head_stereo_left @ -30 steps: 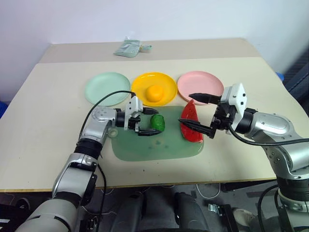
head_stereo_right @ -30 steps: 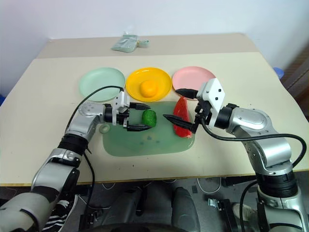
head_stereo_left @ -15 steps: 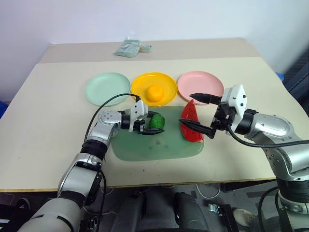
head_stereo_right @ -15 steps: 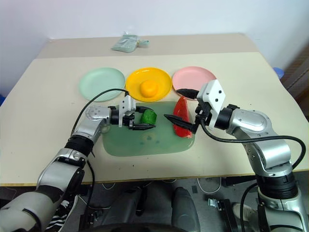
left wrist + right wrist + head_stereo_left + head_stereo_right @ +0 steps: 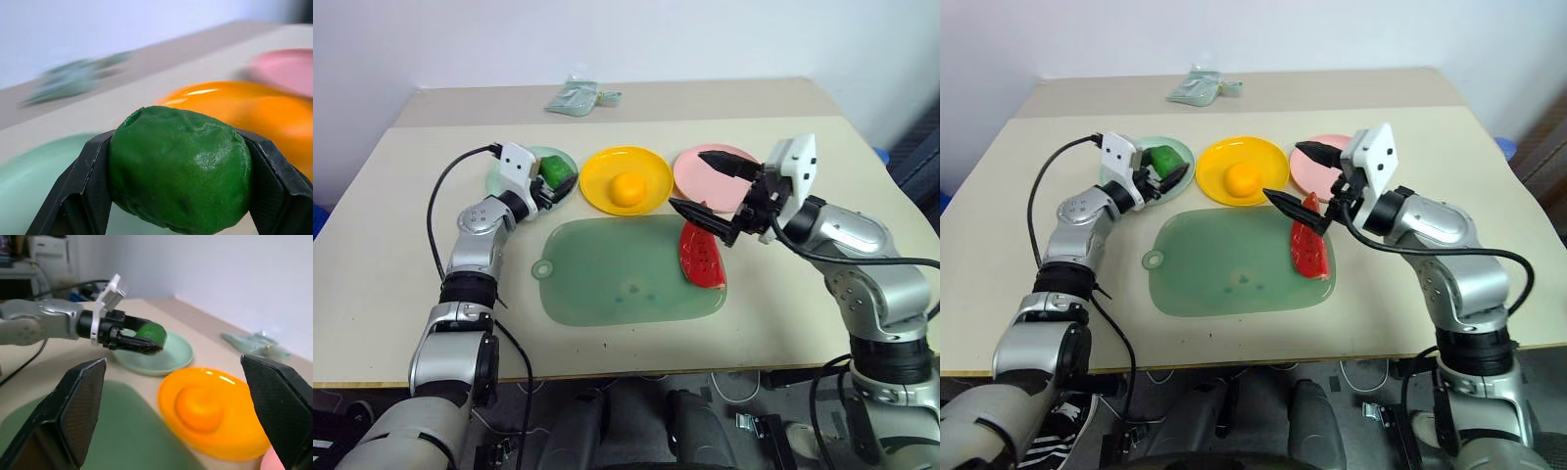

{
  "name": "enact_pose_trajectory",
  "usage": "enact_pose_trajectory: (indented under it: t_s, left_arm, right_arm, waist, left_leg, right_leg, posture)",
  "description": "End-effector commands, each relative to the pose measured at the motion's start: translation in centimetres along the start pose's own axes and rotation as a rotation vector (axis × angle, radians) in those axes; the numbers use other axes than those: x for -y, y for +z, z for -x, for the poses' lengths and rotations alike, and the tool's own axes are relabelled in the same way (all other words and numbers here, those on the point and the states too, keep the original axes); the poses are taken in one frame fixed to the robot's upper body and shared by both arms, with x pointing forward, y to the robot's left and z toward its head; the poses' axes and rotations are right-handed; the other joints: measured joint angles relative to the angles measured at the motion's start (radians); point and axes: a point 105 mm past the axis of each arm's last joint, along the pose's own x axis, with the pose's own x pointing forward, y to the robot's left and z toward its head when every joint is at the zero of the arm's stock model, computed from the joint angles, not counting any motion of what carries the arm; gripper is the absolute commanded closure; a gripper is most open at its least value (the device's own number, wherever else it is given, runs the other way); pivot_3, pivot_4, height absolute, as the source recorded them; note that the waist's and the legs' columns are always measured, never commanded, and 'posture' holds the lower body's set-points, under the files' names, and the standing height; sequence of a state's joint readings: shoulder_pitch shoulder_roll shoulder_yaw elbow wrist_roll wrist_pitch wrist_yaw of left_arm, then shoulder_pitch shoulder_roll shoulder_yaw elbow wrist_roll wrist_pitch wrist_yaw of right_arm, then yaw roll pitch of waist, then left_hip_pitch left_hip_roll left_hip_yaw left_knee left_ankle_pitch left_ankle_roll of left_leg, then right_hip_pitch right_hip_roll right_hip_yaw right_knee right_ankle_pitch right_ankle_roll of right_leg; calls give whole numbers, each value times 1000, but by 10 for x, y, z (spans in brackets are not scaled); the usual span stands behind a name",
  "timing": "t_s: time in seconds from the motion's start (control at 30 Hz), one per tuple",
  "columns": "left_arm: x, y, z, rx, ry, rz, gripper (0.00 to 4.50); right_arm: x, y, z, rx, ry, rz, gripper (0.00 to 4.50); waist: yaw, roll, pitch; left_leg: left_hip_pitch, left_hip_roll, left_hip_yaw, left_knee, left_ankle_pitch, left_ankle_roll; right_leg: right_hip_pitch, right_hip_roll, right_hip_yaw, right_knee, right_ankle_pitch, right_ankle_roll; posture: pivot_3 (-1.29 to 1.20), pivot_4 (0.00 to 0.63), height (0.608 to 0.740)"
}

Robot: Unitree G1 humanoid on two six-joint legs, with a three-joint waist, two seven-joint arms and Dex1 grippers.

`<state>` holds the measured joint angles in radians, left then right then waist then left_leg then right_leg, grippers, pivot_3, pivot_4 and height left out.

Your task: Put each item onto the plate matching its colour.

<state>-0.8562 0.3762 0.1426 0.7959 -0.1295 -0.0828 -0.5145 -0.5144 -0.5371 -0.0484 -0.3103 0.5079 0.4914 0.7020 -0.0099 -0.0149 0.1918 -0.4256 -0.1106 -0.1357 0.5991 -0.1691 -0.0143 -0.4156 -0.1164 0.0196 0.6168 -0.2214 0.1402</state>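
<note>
My left gripper (image 5: 555, 176) is shut on the dark green bumpy lump (image 5: 178, 169) and holds it just above the pale mint green plate (image 5: 166, 357) at the far left. The orange-yellow fruit (image 5: 627, 188) lies in the middle of the yellow plate (image 5: 597, 171). Near the right edge of the translucent green cutting board (image 5: 607, 274) rests the red watermelon wedge (image 5: 698, 259). My right gripper (image 5: 687, 179) hangs open and holds nothing, raised above the wedge's far tip and the left rim of the pink plate (image 5: 744, 162).
A pale green packet (image 5: 576, 96) lies at the back of the beige table. A black cable (image 5: 435, 211) loops off my left wrist above the table's left side. The table's front edge is close below the cutting board.
My left gripper shut on the green lump, lifted it off the cutting board and swung it back and left over the mint plate. My right gripper rose slightly, still open.
</note>
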Motion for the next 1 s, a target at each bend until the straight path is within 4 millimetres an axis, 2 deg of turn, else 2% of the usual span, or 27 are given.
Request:
enact_pose_trajectory:
  t_s: [0.03,0.13,0.27,0.4,0.47,0.5,0.57,0.7,0.8,0.9,1.0]
  left_arm:
    - [-15,13,-7,47,147,41,1532]
    - [-19,5,-10,22,206,73,1532]
    - [-29,-16,-7,-77,306,62,1532]
    - [-33,-20,-5,-85,336,72,1532]
    - [-33,-20,-6,-85,333,56,550]
    - [-32,-20,-6,-85,332,47,211]
    - [-30,-19,-7,-80,319,48,46]
    - [-23,-2,-10,4,239,-2,46]
    - [-9,20,-8,120,58,54,46]
    - [-1,47,9,248,-121,2,46]
    - [8,52,24,263,-260,-59,46]
  right_arm:
    - [-1,10,-7,41,-7,49,0]
    - [-5,6,-8,25,13,49,0]
    - [-5,-1,-4,-13,16,64,0]
    - [-5,-1,-2,-15,6,69,0]
    - [-5,-1,-1,-19,2,77,0]
    - [-5,-2,-1,-20,0,78,0]
    - [-4,-2,0,-22,-3,77,0]
    - [-2,-5,2,-44,-14,74,0]
    - [-1,-7,4,-66,-16,75,0]
    - [6,-11,7,-99,-47,46,0]
    - [13,-10,9,-110,-73,41,0]
  waist:
    - [3,0,0]
    - [1,0,0]
    - [-3,0,0]
    - [-4,0,0]
    - [-4,0,0]
    - [-3,0,0]
    - [-2,0,0]
    - [-2,0,0]
    - [-2,0,0]
    - [-9,0,0]
    - [-13,0,0]
  left_leg:
    - [0,0,0,0,0,0]
    - [0,-1,-1,0,0,0]
    - [0,-1,0,0,0,0]
    - [0,-1,0,0,0,0]
    - [0,-1,0,0,0,0]
    - [0,-1,0,0,0,0]
    - [0,-1,0,0,0,0]
    - [0,-1,0,0,0,0]
    - [0,-1,0,0,0,0]
    - [0,-1,0,0,0,0]
    - [0,0,2,-2,0,0]
  right_leg:
    - [0,0,0,0,0,0]
    - [0,0,0,1,0,1]
    - [0,0,0,1,0,1]
    - [-1,0,0,2,0,1]
    - [-1,0,0,2,0,1]
    - [-1,0,0,2,0,1]
    - [-1,0,0,2,0,1]
    - [-1,0,0,2,0,1]
    - [-1,0,0,2,0,1]
    - [-1,-1,0,2,0,0]
    - [-3,0,2,2,1,0]
  posture:
    - [0,150,740]
    - [0,150,740]
    - [0,150,740]
    - [0,150,740]
    - [0,150,740]
    - [0,150,740]
    - [0,150,740]
    - [0,150,740]
    - [0,150,740]
    - [0,150,740]
    - [0,150,740]
